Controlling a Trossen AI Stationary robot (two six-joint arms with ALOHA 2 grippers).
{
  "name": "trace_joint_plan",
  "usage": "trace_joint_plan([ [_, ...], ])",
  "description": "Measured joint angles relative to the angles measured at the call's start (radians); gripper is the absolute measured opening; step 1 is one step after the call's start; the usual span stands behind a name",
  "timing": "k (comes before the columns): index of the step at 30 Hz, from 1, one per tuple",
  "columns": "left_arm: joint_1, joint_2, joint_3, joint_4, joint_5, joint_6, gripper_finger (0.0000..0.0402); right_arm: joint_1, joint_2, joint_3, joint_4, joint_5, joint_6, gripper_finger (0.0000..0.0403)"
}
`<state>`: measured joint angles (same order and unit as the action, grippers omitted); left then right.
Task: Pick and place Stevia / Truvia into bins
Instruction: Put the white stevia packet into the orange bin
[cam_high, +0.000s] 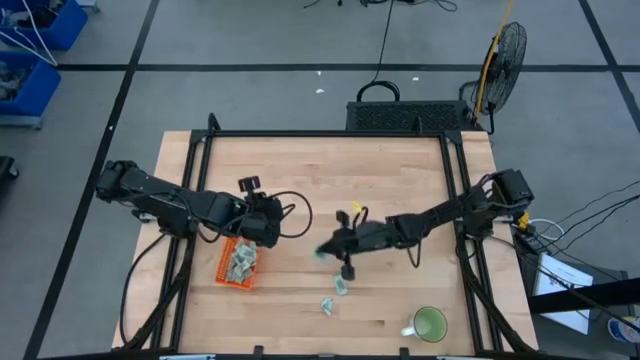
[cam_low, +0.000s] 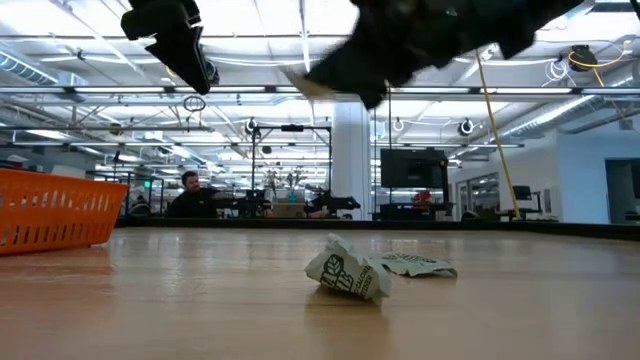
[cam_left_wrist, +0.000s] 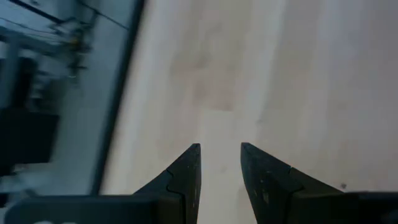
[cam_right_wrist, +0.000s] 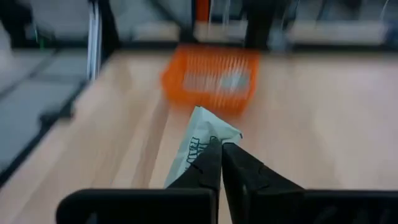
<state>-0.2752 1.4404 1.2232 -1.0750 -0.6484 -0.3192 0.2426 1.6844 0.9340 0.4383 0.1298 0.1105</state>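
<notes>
We see right gripper (cam_right_wrist: 221, 163) clamped on Truvia packet (cam_right_wrist: 205, 140) by corner, airborne, orange tray (cam_right_wrist: 211, 78) ahead; thin pinch may slip. Left gripper (cam_left_wrist: 221, 165) jaws apart above bare table. 2 packets (cam_high: 334, 296) on table.

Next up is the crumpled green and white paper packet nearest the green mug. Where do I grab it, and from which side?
Judging by the low view, that crumpled green and white paper packet bulges up in a ridge. Come straight down from above and pinch across the raised fold; its edges lie too flat on the wooden table.

A grey floor (cam_high: 280, 40) crossed by dark lines is surrounding the wooden table (cam_high: 330, 170). A fan (cam_high: 503, 52) is standing beside it, and ceiling lights (cam_low: 300, 30) are shining over a seated person (cam_low: 190, 195)
</notes>
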Motion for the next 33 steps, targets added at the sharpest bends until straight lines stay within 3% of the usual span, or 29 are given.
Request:
trace_joint_plan([
  [5,0.015,-0.047,0.0,-0.061,-0.153,-0.006,0.012,-0.065,0.044,0.021,0.263,0.0,-0.101,0.0001],
  [9,0.047,-0.118,0.0,-0.077,-0.303,-0.023,0.012,-0.088,0.163,0.119,0.261,-0.084,-0.111,0.0001],
  [12,0.088,-0.176,0.0,-0.077,-0.358,-0.047,0.012,-0.099,0.261,0.229,0.265,-0.109,-0.141,0.0001],
  [19,0.176,-0.275,0.0,-0.086,-0.339,-0.113,0.012,-0.126,0.476,0.517,0.265,-0.111,-0.179,0.0],
  [24,0.198,-0.292,0.0,-0.082,-0.294,-0.139,0.012,-0.142,0.638,0.686,0.257,-0.211,-0.136,0.0],
  [33,0.196,-0.289,0.0,-0.081,-0.293,-0.136,0.012,-0.159,0.753,0.816,0.221,-0.212,-0.172,0.0019],
])
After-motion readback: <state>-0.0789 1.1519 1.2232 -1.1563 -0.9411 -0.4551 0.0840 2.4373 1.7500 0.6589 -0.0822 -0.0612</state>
